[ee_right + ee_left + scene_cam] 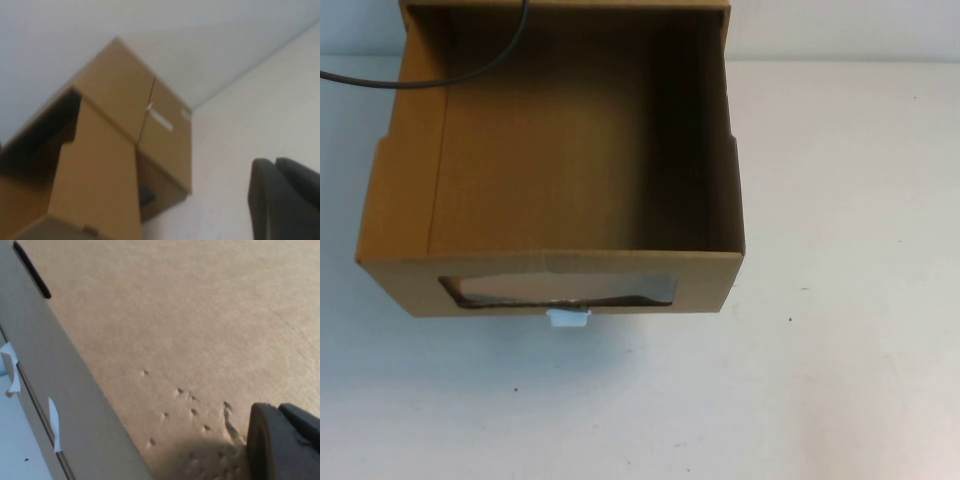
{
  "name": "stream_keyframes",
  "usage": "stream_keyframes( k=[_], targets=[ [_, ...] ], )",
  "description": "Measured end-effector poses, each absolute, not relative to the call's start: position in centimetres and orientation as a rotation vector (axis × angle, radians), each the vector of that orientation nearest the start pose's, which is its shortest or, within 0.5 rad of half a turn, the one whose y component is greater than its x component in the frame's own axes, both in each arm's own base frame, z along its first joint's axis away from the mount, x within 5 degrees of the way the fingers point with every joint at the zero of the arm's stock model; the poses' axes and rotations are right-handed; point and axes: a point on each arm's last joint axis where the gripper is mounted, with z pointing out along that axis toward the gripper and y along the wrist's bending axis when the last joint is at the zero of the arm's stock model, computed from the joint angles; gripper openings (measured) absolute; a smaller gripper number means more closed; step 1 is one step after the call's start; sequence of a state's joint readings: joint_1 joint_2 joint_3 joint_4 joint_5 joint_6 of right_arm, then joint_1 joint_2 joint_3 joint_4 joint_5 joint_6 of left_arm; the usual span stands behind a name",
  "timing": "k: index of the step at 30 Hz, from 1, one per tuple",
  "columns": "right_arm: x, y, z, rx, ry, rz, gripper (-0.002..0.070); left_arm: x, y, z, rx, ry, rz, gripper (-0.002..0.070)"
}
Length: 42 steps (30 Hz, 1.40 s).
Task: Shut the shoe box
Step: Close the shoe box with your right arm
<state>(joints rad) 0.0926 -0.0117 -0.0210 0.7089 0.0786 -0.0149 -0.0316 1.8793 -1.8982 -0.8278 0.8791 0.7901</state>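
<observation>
White tabletop (860,380) carries the brown cardboard drawer-style shoe box (550,160); its drawer stands pulled well out and empty, window panel and small white pull tab (568,318) facing the robot; closing seems not yet begun; the left gripper (285,442) sits close against a cardboard face, the right gripper (285,200) off beside the box; I cannot tell either one's opening.

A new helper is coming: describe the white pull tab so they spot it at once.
On the white table, find the brown shoe box, pulled open. Its near front panel has a greyish window. The pull tab pokes out just below that window, the only white piece on the brown panel.
</observation>
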Motion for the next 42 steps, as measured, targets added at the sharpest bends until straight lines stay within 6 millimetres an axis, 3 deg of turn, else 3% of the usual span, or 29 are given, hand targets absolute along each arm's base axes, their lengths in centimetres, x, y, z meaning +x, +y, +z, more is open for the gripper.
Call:
stream_keyframes(
  k=[5,10,16,20,26,32,36,42],
  targets=[
    [5.6,3.1,25.6,0.202,1.880,0.692,-0.0013,43.0,-6.5,38.8,0.564,2.008,-0.556,-0.0005],
    [8.2,4.2,30.2,-0.046,2.197,0.618,-0.0011,43.0,-6.5,38.8,0.544,2.019,-0.564,-0.0005],
    [13.2,5.1,34.8,-0.240,2.304,0.596,-0.0011,43.0,-6.5,38.8,0.533,2.025,-0.569,-0.0005],
    [15.9,6.4,36.5,-0.351,2.319,0.620,-0.0011,43.0,-6.5,38.8,0.527,2.027,-0.573,-0.0005],
    [17.4,11.3,37.5,-0.609,2.333,0.647,-0.0011,43.0,-6.5,38.8,0.523,2.027,-0.573,-0.0005],
    [15.8,17.9,37.7,-0.841,2.236,0.653,-0.0011,43.0,-6.5,38.8,0.518,2.028,-0.575,-0.0005],
    [15.2,21.6,36.8,-0.916,2.164,0.633,-0.0011,43.0,-6.5,38.8,0.518,2.028,-0.575,-0.0005],
    [16.7,25.3,35.2,-0.937,2.174,0.605,-0.0011,43.0,-6.5,38.8,0.507,2.032,-0.582,-0.0005]
  ],
)
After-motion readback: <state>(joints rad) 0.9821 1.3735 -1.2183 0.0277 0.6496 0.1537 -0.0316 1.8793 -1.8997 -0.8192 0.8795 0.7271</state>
